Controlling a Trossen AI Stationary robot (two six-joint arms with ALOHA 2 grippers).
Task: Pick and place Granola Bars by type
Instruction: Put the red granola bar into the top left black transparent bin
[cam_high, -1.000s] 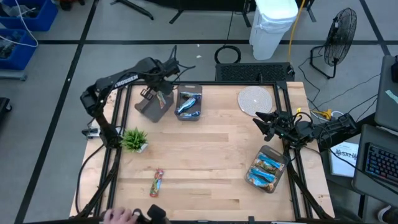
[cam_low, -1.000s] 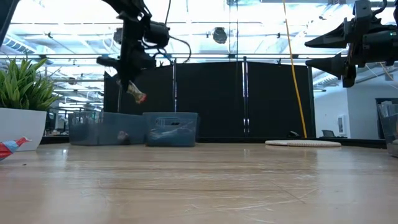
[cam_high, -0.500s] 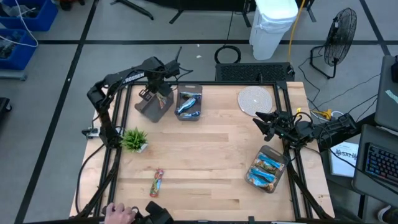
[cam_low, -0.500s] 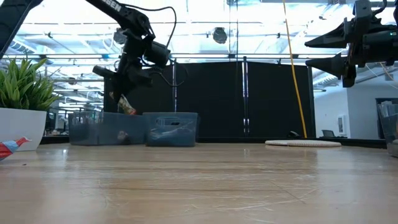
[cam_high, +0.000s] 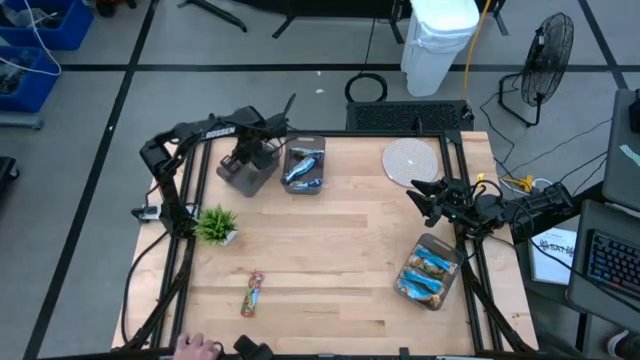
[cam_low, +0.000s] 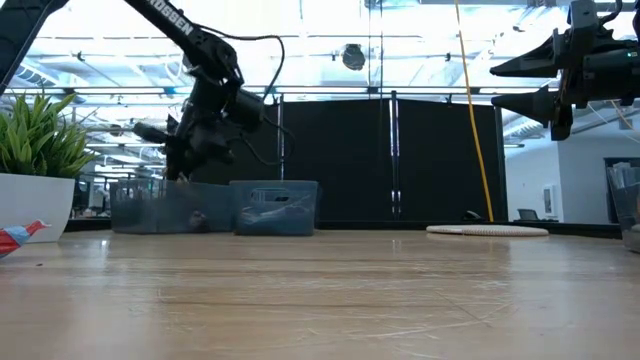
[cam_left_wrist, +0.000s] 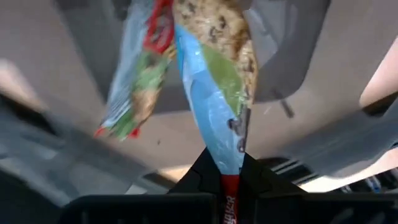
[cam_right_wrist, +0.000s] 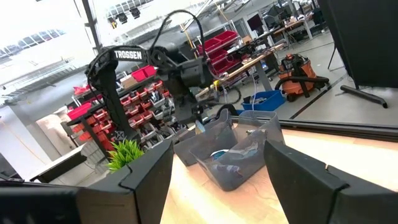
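— Where's your left claw (cam_left_wrist: 225, 186)?
— I hold it over the left bin (cam_high: 247, 172), pinching a granola bar (cam_left_wrist: 214, 106) so it drops in with its own kind.
— Right claw (cam_high: 424, 199)?
— Spread, waiting above the table (cam_high: 330, 250) near its right edge.

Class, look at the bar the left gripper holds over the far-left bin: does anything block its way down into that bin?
Nothing visible does. The left gripper, shut on the granola bar, hangs just above the open bin; one bar already lies inside.
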